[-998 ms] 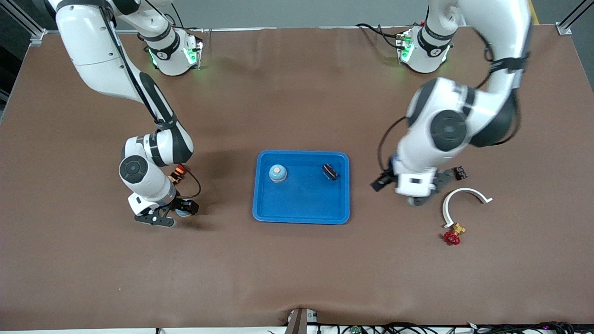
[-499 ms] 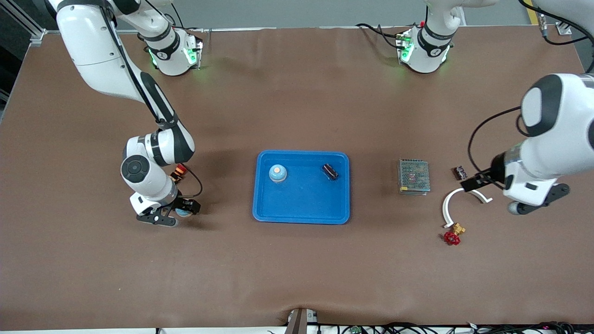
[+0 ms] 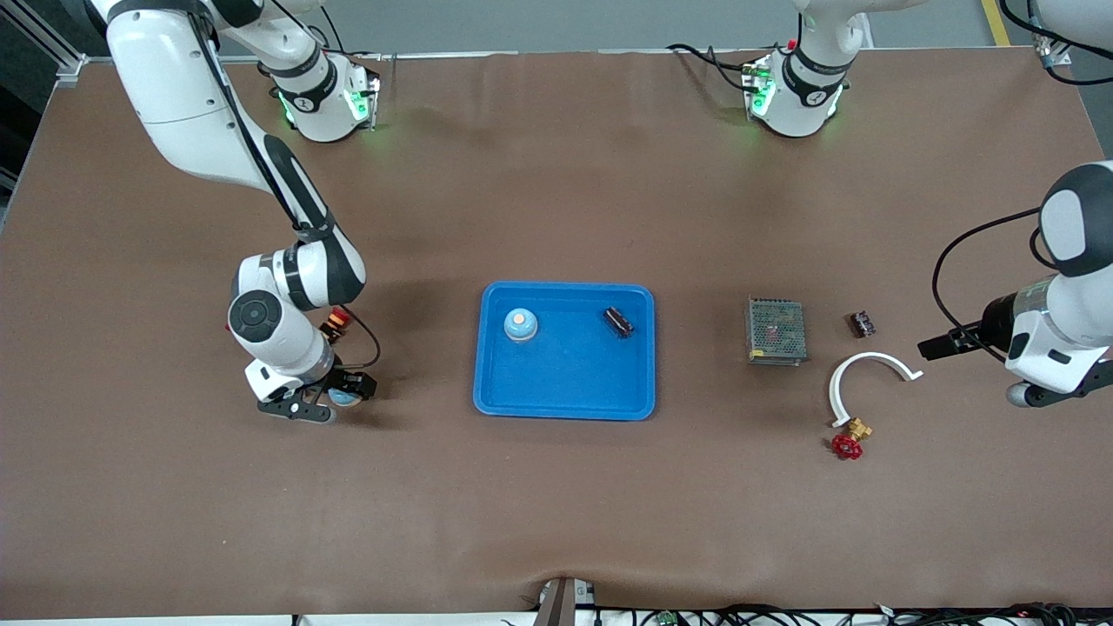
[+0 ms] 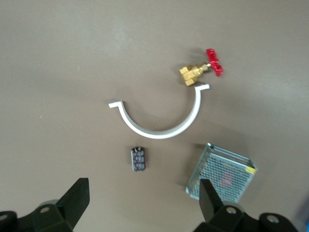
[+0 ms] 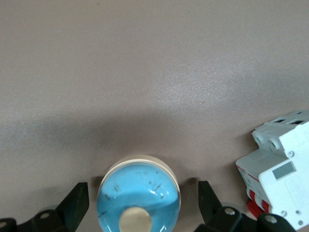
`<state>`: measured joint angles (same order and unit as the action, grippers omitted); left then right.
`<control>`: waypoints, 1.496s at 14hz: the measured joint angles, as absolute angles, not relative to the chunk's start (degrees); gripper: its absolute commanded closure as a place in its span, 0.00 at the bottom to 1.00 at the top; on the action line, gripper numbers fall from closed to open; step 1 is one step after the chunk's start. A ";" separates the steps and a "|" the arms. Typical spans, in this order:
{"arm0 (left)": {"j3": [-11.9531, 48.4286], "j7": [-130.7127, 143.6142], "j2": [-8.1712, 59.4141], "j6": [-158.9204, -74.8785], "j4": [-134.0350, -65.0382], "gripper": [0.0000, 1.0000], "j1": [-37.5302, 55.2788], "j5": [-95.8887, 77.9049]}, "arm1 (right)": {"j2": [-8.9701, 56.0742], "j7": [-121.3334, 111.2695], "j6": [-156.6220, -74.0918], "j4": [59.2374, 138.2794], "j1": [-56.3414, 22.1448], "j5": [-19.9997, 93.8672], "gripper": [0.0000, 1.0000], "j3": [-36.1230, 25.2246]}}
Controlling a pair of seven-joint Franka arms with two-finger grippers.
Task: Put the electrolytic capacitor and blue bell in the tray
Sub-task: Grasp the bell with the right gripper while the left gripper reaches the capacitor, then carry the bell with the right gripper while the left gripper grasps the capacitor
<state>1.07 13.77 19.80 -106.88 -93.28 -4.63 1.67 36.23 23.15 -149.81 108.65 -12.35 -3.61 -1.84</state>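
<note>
At the right arm's end of the table, the right gripper sits low, its jaws wide on either side of a second blue bell. That bell stands on the table, loose between the fingers and not pinched. A white breaker is just beside it.

Mid-table, the blue tray holds two items. The blue bell and the dark capacitor lie apart along the tray's edge farther from the front camera. The job is not finished.

Toward the left arm's end lie a mesh box, a small chip, a white curved bracket and a brass valve. The left gripper hangs over bare table near them, jaws wide and empty.

The main risk sits with the right gripper. A careless rise or turn could catch the second bell and tip it or shove it into the breaker. Closing would grip a bell the job asks for. A low sweep of the left arm could scatter the bracket and valve.
</note>
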 measured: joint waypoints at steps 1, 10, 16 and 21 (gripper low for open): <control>1.08 12.72 19.83 -109.64 -95.51 0.00 -5.11 2.05 | 36.23 23.15 -149.82 108.66 -12.35 -3.61 0.00 -1.84; 1.44 10.86 16.04 -131.79 -118.05 0.00 -6.12 3.08 | 36.20 23.15 -149.76 108.66 -12.38 -3.61 1.00 -1.50; 1.50 12.23 15.41 -137.71 -125.43 0.00 -6.35 3.08 | 35.41 24.91 -144.31 106.83 -14.20 -3.57 1.00 0.15; 1.49 12.26 18.57 -140.78 -126.66 0.00 -6.98 3.08 | 32.67 38.40 -134.02 100.57 -15.21 -3.55 1.00 5.70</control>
